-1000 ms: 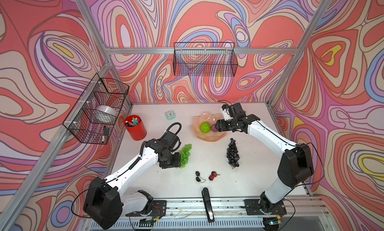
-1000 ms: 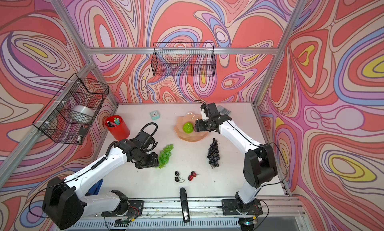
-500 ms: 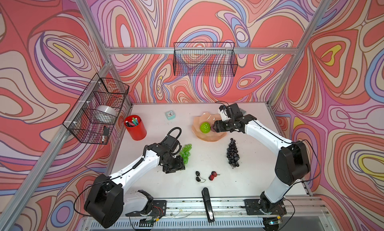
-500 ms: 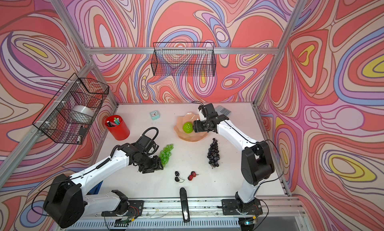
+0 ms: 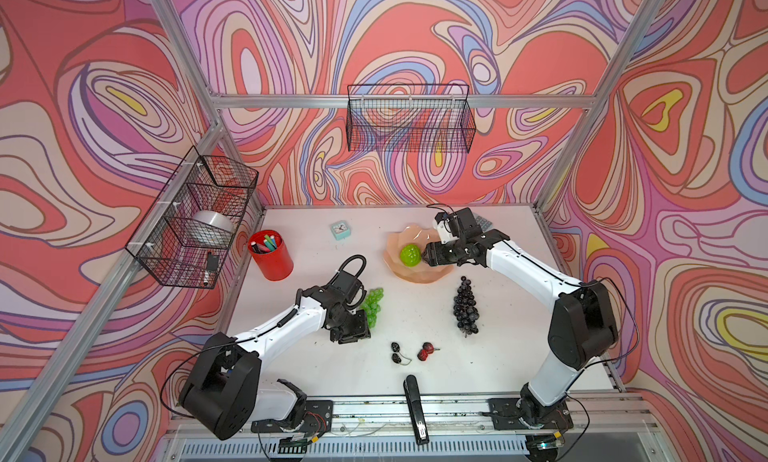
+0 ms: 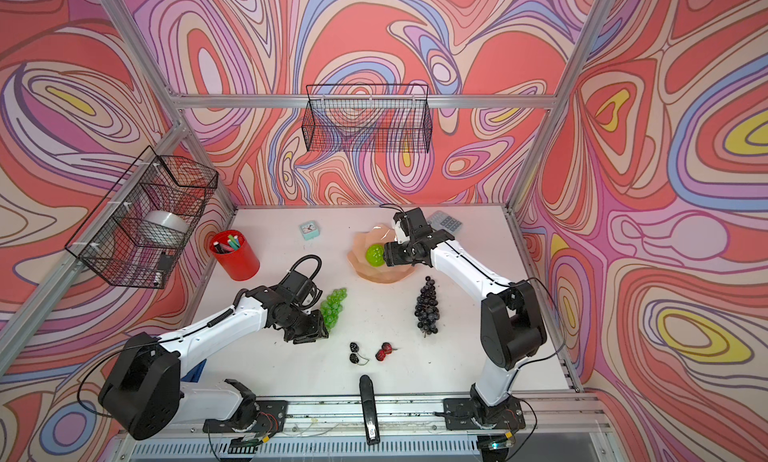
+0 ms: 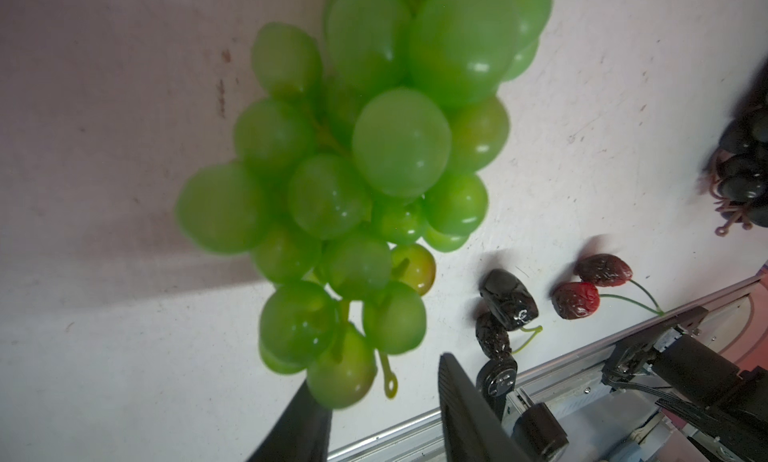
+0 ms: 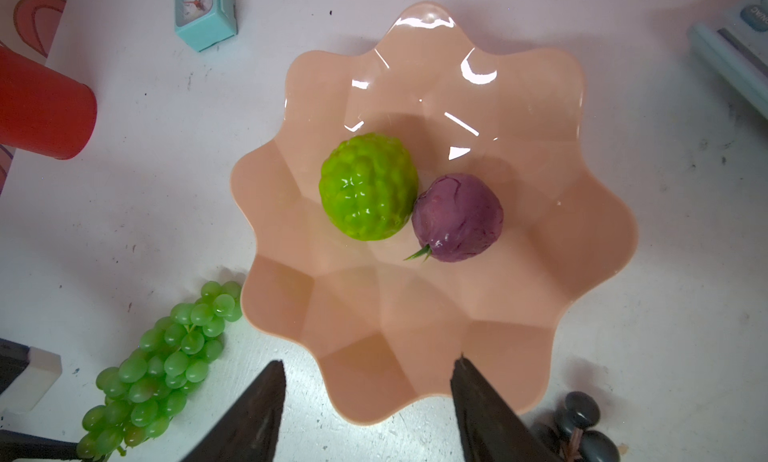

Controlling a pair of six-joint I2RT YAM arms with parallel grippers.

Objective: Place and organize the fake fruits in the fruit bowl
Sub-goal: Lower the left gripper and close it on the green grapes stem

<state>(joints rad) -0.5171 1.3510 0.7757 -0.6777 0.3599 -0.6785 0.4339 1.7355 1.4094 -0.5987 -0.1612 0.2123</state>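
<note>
The ridged lime-green ball (image 8: 368, 187) and the mauve ball (image 8: 457, 218) lie touching in the middle of the fruit bowl (image 8: 519, 272). The right gripper (image 8: 368, 362) hangs over the bowl's robot-side rim, jaws wide and empty.

The green grape bunch (image 7: 365, 181) lies outside the bowl, off its robot-side rim toward the left arm. The left gripper (image 7: 376, 376) straddles the stem end of this bunch, jaws part-way apart. 1 finger touches the lowest grape and bare table shows beside the other, so no firm hold is visible.

The bunch looks light, glossy and floppy. Single grapes would likely slip or swivel, so the stalk between them seems the safer hold.

The dark purple grape bunch (image 5: 465, 308) lies just outside the bowl. The 2 berry pairs (image 5: 411, 351) lie farther from it.
</note>
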